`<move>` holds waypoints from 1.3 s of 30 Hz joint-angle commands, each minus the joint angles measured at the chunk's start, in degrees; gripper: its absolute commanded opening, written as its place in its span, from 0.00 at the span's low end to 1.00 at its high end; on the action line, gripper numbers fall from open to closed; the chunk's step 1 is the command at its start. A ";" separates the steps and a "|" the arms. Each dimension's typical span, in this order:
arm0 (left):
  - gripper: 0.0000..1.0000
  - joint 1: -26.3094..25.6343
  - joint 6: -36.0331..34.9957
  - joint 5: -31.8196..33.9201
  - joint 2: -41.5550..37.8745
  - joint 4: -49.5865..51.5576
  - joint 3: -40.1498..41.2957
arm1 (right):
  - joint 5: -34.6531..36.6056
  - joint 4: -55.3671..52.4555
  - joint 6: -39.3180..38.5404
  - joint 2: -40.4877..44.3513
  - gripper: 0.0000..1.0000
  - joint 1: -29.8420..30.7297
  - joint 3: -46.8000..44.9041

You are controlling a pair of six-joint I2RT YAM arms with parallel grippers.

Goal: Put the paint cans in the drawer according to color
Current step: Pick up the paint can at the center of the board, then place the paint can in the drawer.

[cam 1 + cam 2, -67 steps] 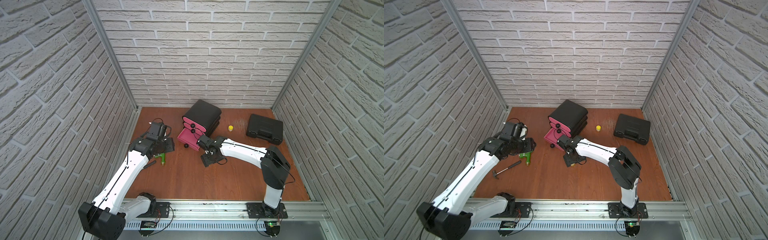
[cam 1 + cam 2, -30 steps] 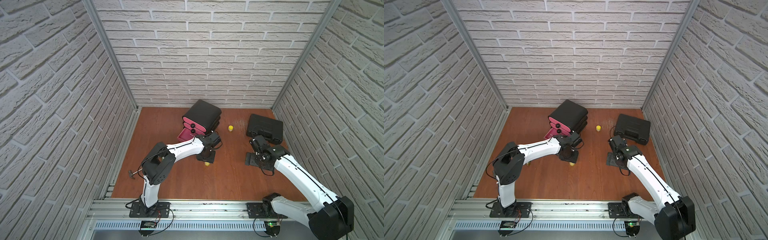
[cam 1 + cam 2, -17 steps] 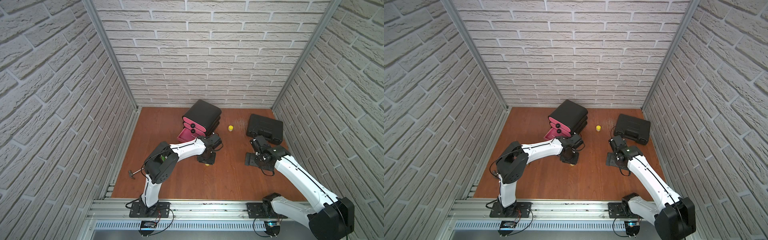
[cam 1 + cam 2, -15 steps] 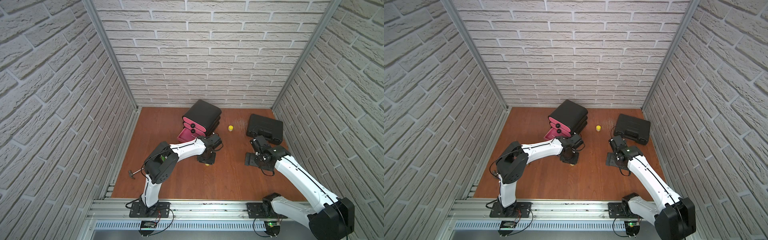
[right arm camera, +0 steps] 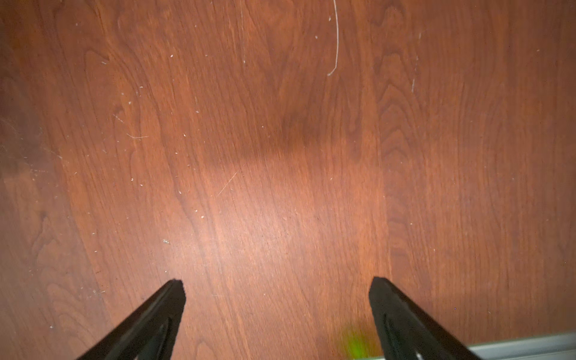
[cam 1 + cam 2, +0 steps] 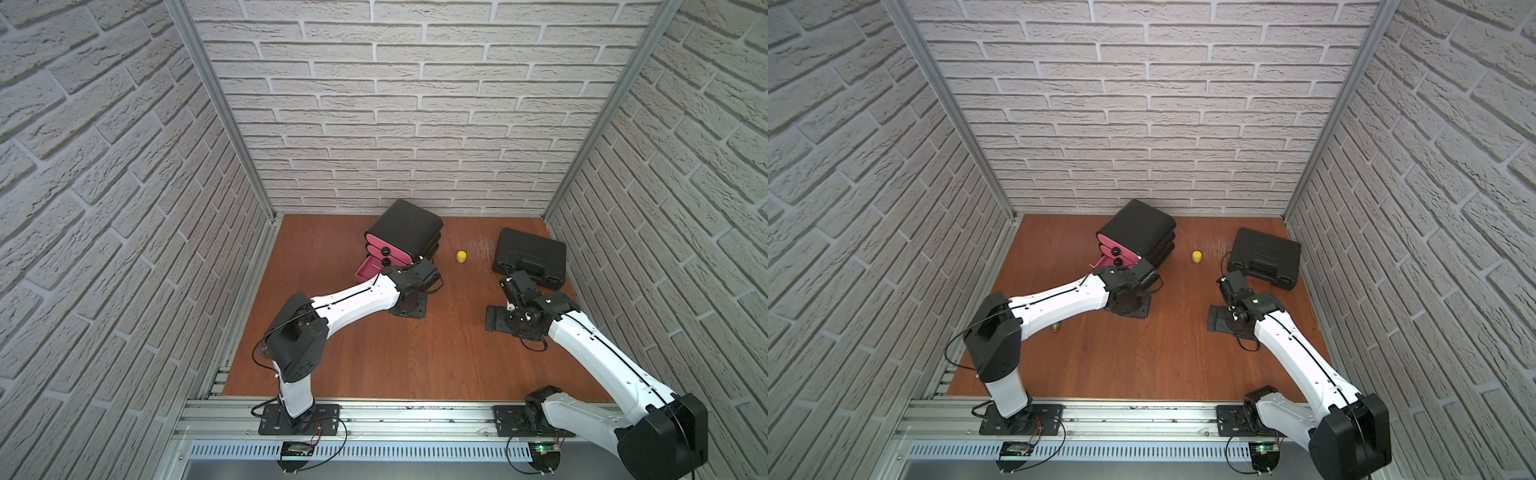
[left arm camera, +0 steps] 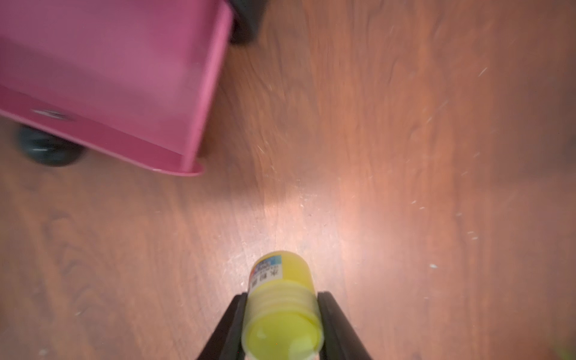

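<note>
My left end effector (image 7: 282, 294) is gripping a yellow paint can (image 7: 280, 277). The two black fingers (image 7: 232, 321) are clamping it at the ribbed lid end, one on each side, and the labelled body is pointing down toward the tabletop (image 7: 405, 156). I cannot tell whether the can is touching the wood. In both top views the can is hidden beneath the left end effector (image 6: 409, 307), which is hanging just to the near right of the cabinet (image 6: 405, 228).

The cabinet is standing at the far centre of the tabletop, turned at an angle. Its bottom drawer (image 6: 368, 270) is standing pulled out toward the near left, while the two drawers above it are sitting flush. In the left wrist view the pink drawer is showing an open interior near the held can but apart from it, and its black knob (image 7: 46, 149) is showing at the front.

A second yellow paint can (image 6: 461, 256) is standing upright on the tabletop between the cabinet and the black case (image 6: 530, 257), touching neither.

My right end effector (image 5: 277, 288) is standing wide open and holding nothing. It is hovering over bare wood just in front of the black case.
</note>
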State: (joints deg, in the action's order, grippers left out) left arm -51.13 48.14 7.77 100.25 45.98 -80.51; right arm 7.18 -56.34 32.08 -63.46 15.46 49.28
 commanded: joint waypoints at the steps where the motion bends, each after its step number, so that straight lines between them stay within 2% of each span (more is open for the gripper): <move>1: 0.19 2.83 4.63 5.32 -4.63 2.18 1.76 | -2.41 2.17 -1.62 -0.92 0.97 -0.22 -0.49; 4: 0.17 5.83 8.17 8.08 -6.82 3.24 2.52 | -3.72 3.17 -2.14 -1.04 0.97 0.13 -0.71; 10: 0.13 14.21 20.23 6.44 -10.06 -1.29 7.32 | -4.65 5.38 -3.99 0.34 0.97 1.45 -1.45; 13: 0.12 16.31 23.76 9.81 -10.03 -3.53 7.13 | -3.88 5.49 -4.61 2.62 0.96 2.50 -2.43; 18: 0.12 19.80 24.74 10.38 -5.98 -2.99 1.83 | -4.50 5.62 -2.24 4.08 0.96 4.90 -2.38; 25: 0.11 24.40 31.56 6.77 -1.55 -6.31 0.85 | 1.52 3.87 2.03 -0.63 0.96 9.84 2.19; 30: 0.10 26.31 29.79 3.50 3.58 -7.40 -3.31 | 3.23 3.67 3.69 -4.29 0.96 12.75 5.13; 39: 0.10 26.48 29.50 0.43 9.04 -6.87 -8.54 | 5.37 3.86 4.65 -8.97 0.96 15.48 7.81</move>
State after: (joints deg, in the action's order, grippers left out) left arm -24.75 77.65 9.67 108.40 39.27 -87.13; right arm 10.57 -52.56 35.57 -71.94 30.41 55.55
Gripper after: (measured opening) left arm 0.373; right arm 0.957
